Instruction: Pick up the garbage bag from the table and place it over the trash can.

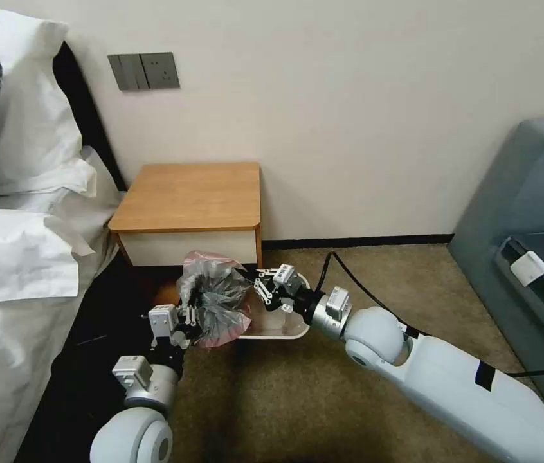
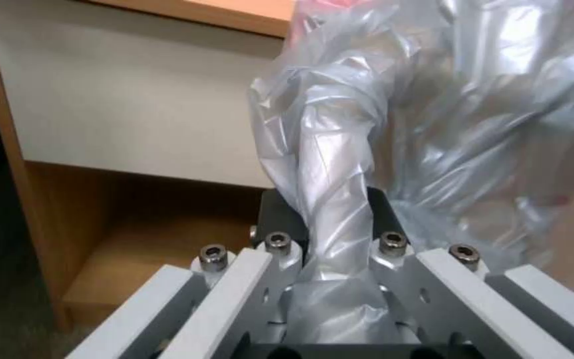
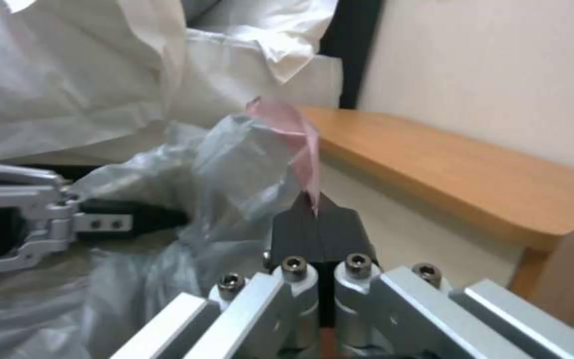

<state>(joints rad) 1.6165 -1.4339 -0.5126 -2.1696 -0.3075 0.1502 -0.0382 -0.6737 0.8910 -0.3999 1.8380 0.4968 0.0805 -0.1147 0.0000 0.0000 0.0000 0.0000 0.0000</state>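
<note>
From my head I look down at the garbage bag (image 1: 214, 299), bunched and held in the air between my two grippers, just in front of the table (image 1: 190, 196) and below its top edge. My left gripper (image 1: 188, 319) comes up from below on the bag's left; my right gripper (image 1: 260, 283) reaches in from the right. The trash can (image 1: 281, 321) sits on the carpet right under my right wrist, its near rim showing past the bag's lower edge. The bed (image 1: 21, 257) lies close on my left; open carpet spreads to the right as far as the grey sofa (image 1: 529, 212).

At my left wrist, my fingers (image 2: 383, 214) are pinching a twisted rope of the bag (image 2: 340, 149), with the table's white drawer front (image 2: 134, 114) just behind.

At my right wrist, my pads (image 3: 317, 229) are pressed together on a thin pink edge of the bag (image 3: 297, 139), beside the table's rounded corner (image 3: 533, 229); my left gripper (image 3: 161, 219) shows across the plastic.
</note>
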